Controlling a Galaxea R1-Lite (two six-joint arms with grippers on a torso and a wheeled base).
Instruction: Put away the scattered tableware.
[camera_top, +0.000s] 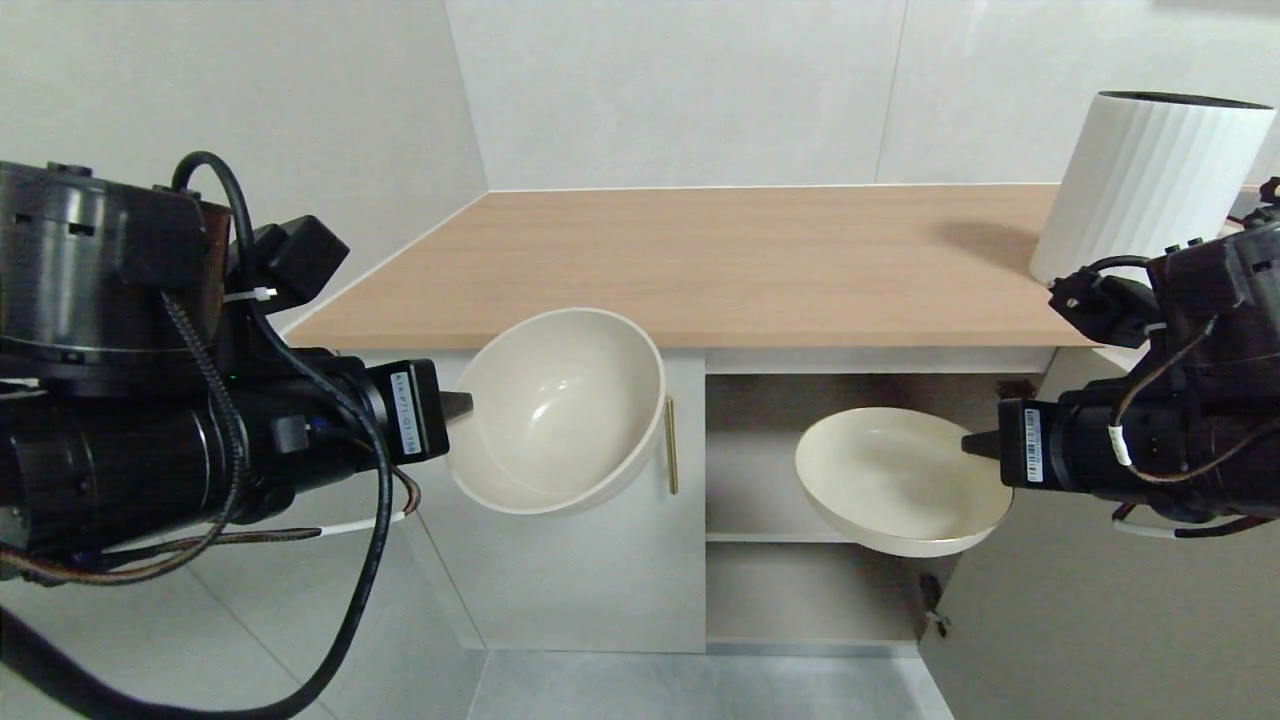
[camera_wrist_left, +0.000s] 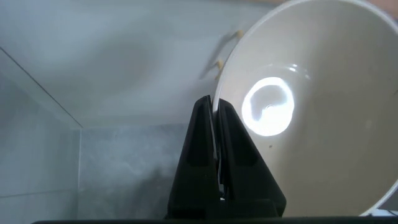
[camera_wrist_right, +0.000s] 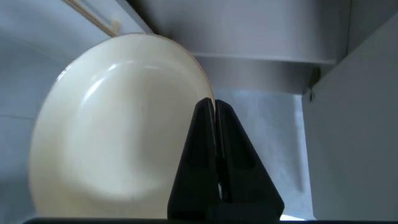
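A white ribbed vessel (camera_top: 1150, 180) stands far right on the surface (camera_top: 700, 260); below, the cabinet (camera_top: 600, 580) is shut left, open right. Left pincer (camera_top: 462, 404) grips the bowl (camera_top: 560, 410) by its rim, right pincer (camera_top: 975, 443) the plate (camera_top: 895, 480), both held before it.

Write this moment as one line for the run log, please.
left fingers: shut on bowl rim | right fingers: shut on plate rim | cabinet: right side open
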